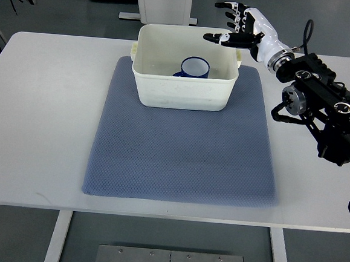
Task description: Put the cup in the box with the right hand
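Blue-and-white enamel cup (195, 67), the only one, sits inside the single cream plastic box (183, 89) at the far edge of one grey-blue mat (182, 150) on the white table (36, 126). The right hand (240, 28) hovers over the box's far right corner, fingers spread, empty.

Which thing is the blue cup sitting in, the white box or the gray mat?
The white box. The blue cup sits inside its walls, while the gray mat lies flat underneath the box, holding only the box.
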### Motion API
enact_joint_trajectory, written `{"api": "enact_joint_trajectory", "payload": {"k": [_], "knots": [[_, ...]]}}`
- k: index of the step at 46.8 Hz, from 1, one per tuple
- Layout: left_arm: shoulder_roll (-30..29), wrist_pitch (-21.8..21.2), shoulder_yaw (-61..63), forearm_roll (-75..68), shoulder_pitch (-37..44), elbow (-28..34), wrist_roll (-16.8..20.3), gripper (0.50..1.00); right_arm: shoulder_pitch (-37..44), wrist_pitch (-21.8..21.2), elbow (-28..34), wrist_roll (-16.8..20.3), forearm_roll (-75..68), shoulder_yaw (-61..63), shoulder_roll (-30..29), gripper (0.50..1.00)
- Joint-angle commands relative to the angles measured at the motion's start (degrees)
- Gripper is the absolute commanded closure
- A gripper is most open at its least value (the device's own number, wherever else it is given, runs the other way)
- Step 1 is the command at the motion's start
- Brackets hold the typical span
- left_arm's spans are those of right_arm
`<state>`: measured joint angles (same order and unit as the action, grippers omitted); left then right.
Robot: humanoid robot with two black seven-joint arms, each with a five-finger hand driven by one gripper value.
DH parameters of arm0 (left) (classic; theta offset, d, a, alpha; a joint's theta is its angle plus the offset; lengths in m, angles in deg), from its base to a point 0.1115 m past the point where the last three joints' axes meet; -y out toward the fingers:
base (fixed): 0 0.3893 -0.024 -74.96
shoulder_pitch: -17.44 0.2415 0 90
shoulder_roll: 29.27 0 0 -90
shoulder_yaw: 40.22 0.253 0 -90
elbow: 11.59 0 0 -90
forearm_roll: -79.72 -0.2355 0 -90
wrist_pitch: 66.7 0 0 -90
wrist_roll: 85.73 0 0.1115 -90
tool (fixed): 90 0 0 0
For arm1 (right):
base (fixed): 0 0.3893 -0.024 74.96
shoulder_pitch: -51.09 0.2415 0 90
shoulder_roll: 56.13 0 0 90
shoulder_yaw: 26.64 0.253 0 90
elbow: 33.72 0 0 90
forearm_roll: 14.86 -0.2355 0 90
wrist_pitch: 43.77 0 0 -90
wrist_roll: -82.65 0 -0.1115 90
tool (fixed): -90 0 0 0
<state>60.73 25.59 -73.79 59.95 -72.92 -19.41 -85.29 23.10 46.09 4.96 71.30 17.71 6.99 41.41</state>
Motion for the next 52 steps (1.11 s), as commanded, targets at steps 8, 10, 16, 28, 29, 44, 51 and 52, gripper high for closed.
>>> {"api": "enact_joint_trajectory", "payload": {"k": [8, 10, 16, 28, 29, 44, 51, 52], "knots": [[0.0, 0.0, 0.0, 0.0, 0.0, 0.0, 0.0, 0.500, -2.5, 0.1, -0.1, 0.0, -4.9, 1.9, 2.3, 0.502], [0.0, 0.0, 0.0, 0.0, 0.0, 0.0, 0.0, 0.500, -2.8, 0.1, -0.2, 0.2, -6.0, 2.3, 2.7, 0.502], [0.0, 0.0, 0.0, 0.0, 0.0, 0.0, 0.0, 0.500, -4.8, 0.1, -0.3, 0.2, -9.9, 3.8, 3.8, 0.500], [0.0, 0.0, 0.0, 0.0, 0.0, 0.0, 0.0, 0.500, -8.1, 0.1, -1.0, 0.0, -15.2, 4.6, 4.9, 0.500], [0.0, 0.0, 0.0, 0.0, 0.0, 0.0, 0.0, 0.500, -8.5, 0.1, -1.0, 0.0, -15.4, 4.6, 4.9, 0.500], [0.0, 0.0, 0.0, 0.0, 0.0, 0.0, 0.0, 0.500, -10.8, 0.1, -2.6, 0.0, -16.0, 4.5, 5.1, 0.500], [0.0, 0.0, 0.0, 0.0, 0.0, 0.0, 0.0, 0.500, -11.1, 0.1, -2.7, 0.0, -16.0, 4.6, 5.3, 0.500], [0.0, 0.0, 0.0, 0.0, 0.0, 0.0, 0.0, 0.500, -11.2, 0.1, -2.7, 0.0, -16.0, 4.5, 5.4, 0.500]]}}
